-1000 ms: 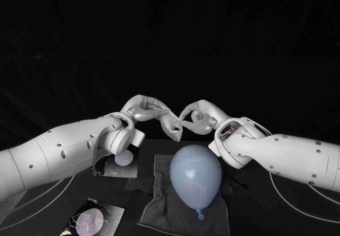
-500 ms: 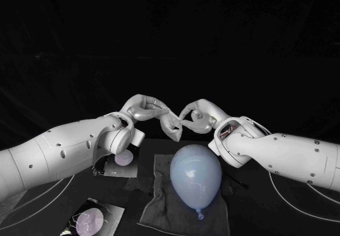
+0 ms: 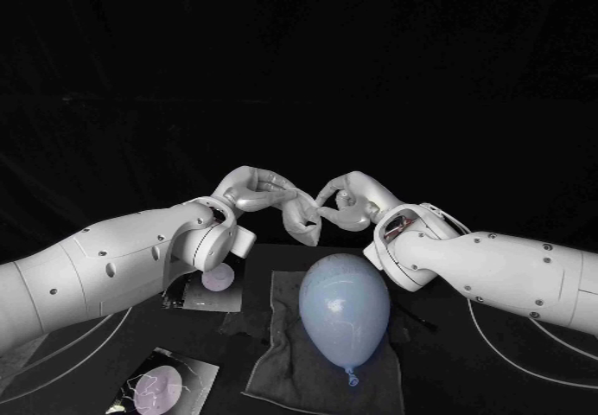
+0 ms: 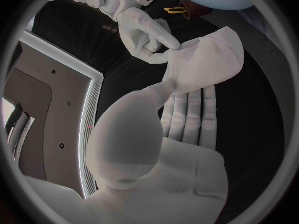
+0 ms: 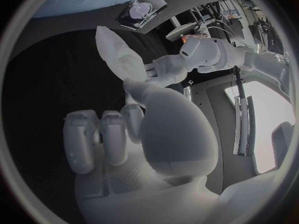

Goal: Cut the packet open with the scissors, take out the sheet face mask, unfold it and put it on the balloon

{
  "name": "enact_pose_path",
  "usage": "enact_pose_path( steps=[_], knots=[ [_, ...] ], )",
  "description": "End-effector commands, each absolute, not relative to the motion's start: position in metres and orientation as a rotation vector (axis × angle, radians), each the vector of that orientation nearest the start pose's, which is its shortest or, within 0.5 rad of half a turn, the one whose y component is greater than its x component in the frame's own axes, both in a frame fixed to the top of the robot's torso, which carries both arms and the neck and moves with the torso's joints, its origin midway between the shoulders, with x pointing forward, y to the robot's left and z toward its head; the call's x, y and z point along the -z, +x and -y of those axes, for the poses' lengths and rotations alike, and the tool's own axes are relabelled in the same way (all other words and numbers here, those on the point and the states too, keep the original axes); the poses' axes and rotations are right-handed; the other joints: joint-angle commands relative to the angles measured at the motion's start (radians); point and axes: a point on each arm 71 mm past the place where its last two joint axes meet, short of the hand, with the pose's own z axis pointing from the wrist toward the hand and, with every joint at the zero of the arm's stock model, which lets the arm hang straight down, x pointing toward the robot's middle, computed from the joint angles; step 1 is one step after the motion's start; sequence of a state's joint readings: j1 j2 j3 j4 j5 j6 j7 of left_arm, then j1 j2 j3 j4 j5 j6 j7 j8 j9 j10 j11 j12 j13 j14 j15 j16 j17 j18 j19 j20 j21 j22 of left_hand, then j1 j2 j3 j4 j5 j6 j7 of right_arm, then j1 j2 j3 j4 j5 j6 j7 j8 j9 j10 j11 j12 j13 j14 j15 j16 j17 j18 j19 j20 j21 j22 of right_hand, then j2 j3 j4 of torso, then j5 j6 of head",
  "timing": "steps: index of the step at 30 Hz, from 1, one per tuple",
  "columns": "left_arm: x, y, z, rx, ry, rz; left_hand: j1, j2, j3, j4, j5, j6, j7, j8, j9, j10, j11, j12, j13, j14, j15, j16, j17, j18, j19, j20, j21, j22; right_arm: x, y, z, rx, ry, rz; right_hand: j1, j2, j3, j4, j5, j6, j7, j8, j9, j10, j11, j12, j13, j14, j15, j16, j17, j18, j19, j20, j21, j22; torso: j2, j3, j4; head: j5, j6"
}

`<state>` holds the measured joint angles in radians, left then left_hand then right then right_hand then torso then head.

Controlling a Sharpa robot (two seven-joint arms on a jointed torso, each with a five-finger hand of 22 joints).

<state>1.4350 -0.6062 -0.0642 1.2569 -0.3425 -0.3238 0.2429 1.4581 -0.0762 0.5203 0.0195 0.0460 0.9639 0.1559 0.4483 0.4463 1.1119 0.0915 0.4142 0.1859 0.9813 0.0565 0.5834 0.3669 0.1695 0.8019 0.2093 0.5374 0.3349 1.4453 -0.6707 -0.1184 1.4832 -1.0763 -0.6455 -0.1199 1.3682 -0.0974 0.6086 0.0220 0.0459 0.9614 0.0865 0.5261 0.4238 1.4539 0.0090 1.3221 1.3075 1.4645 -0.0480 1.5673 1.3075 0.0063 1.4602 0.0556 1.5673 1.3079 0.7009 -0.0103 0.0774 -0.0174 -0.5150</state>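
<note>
Black table [image 3: 436, 389], dark open room beyond the hands. Left hand [image 3: 264, 195] and right hand [image 3: 346, 202] are raised together, each pinching the folded sheet mask [image 4: 209, 59] (2 grips, hands almost touching). Since 1.0 s ago the right forearm has edged slightly inward; both grips are unchanged. The balloon [image 3: 343, 316] lies on a grey cloth [image 3: 281, 372] below the hands, with a packet [image 3: 214, 292] under the left forearm.

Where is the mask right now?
The mask is pinched between the left hand and right hand, raised mid-table just beyond the balloon.
</note>
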Motion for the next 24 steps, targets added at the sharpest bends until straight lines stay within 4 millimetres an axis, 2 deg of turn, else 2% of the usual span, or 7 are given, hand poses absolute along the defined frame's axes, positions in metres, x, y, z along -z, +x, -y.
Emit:
enact_pose_path(
  steps=[1,5,8,9,11,15,24],
  knots=[
    [0.076,0.562,-0.157,1.424,-0.659,-1.438,-0.013,0.024,0.002,0.023,0.003,-0.023,-0.001,0.0,0.013,-0.009,0.005,-0.022,-0.011,0.01,0.01,-0.026,-0.009,0.006,-0.004,0.01,-0.014,-0.012,0.076,0.521,0.141,-0.863,0.19,-1.315,-0.005,0.003,0.0,-0.008,0.003,0.005,0.0,0.003,0.002,0.006,-0.001,0.0,0.125,0.106,-0.007,0.003,0.263,-0.006,0.111,-0.003,0.003,0.263,0.0,-0.0003,0.0,-0.001,0.0],
    [0.076,0.561,-0.156,1.44,-0.667,-1.447,-0.02,0.029,0.016,0.04,0.003,-0.042,0.001,0.012,0.033,0.001,0.01,-0.059,-0.029,0.024,0.014,-0.074,-0.023,0.013,0.0,0.021,-0.043,-0.037,0.076,0.524,0.142,-0.858,0.194,-1.304,-0.005,0.003,0.0,-0.008,0.003,0.005,0.0,0.003,0.002,0.006,-0.001,0.0,0.125,0.106,-0.007,0.003,0.263,-0.006,0.111,-0.003,0.003,0.263,0.0,-0.0008,0.0003,-0.001,-0.001],
    [0.076,0.56,-0.155,1.45,-0.675,-1.452,-0.023,0.024,0.024,0.051,0.004,-0.05,-0.001,0.02,0.047,0.039,0.004,-0.078,-0.04,0.052,0.009,-0.099,-0.026,0.014,0.01,0.025,-0.064,-0.056,0.075,0.526,0.143,-0.855,0.196,-1.294,-0.005,0.003,0.0,-0.008,0.003,0.005,0.0,0.003,0.002,0.006,-0.001,0.0,0.125,0.106,-0.007,0.003,0.263,-0.006,0.111,-0.003,0.003,0.263,0.0,-0.0005,0.0005,-0.001,-0.001],
    [0.076,0.56,-0.155,1.452,-0.678,-1.453,-0.021,0.022,0.023,0.05,0.003,-0.052,-0.005,0.023,0.051,0.076,-0.004,-0.071,-0.038,0.081,-0.001,-0.094,-0.021,0.015,0.019,0.024,-0.067,-0.06,0.075,0.527,0.143,-0.854,0.196,-1.291,-0.005,0.003,0.0,-0.008,0.003,0.005,0.0,0.003,0.002,0.006,-0.001,0.0,0.125,0.106,-0.007,0.003,0.263,-0.006,0.111,-0.003,0.003,0.263,0.0,-0.0003,0.0003,-0.002,-0.001],
    [0.076,0.56,-0.155,1.455,-0.684,-1.453,-0.019,0.018,0.02,0.05,0.003,-0.05,-0.01,0.026,0.055,0.104,-0.012,-0.071,-0.038,0.11,-0.01,-0.092,-0.016,0.016,0.04,0.017,-0.063,-0.063,0.075,0.527,0.142,-0.853,0.195,-1.29,-0.005,0.003,0.0,-0.008,0.003,0.005,0.0,0.003,0.002,0.006,-0.001,0.0,0.125,0.106,-0.007,0.003,0.263,-0.006,0.111,-0.003,0.003,0.263,0.001,-0.0002,0.0,-0.002,-0.001],
    [0.077,0.559,-0.154,1.46,-0.709,-1.448,-0.009,0.01,0.019,0.042,0.003,-0.045,-0.01,0.028,0.06,0.123,-0.015,-0.081,-0.042,0.128,-0.015,-0.101,-0.012,0.016,0.063,0.005,-0.059,-0.065,0.076,0.529,0.142,-0.851,0.192,-1.294,-0.005,0.003,0.0,-0.008,0.003,0.005,0.0,0.003,0.002,0.006,-0.001,0.0,0.125,0.106,-0.007,0.003,0.263,-0.006,0.111,-0.003,0.003,0.263,0.0,-0.0002,-0.0008,-0.001,-0.003],
    [0.077,0.56,-0.155,1.446,-0.737,-1.432,0.004,-0.006,0.008,0.027,0.003,-0.033,-0.011,0.03,0.065,0.138,-0.018,-0.091,-0.045,0.144,-0.02,-0.112,-0.007,0.015,0.08,-0.006,-0.049,-0.063,0.075,0.531,0.142,-0.847,0.19,-1.283,-0.006,0.003,0.002,-0.01,0.003,0.004,0.001,0.004,0.002,0.006,-0.001,-0.001,0.125,0.106,-0.007,0.003,0.263,-0.006,0.111,-0.003,0.003,0.263,0.0,0.0001,-0.0003,0.0,-0.003]
  ],
)
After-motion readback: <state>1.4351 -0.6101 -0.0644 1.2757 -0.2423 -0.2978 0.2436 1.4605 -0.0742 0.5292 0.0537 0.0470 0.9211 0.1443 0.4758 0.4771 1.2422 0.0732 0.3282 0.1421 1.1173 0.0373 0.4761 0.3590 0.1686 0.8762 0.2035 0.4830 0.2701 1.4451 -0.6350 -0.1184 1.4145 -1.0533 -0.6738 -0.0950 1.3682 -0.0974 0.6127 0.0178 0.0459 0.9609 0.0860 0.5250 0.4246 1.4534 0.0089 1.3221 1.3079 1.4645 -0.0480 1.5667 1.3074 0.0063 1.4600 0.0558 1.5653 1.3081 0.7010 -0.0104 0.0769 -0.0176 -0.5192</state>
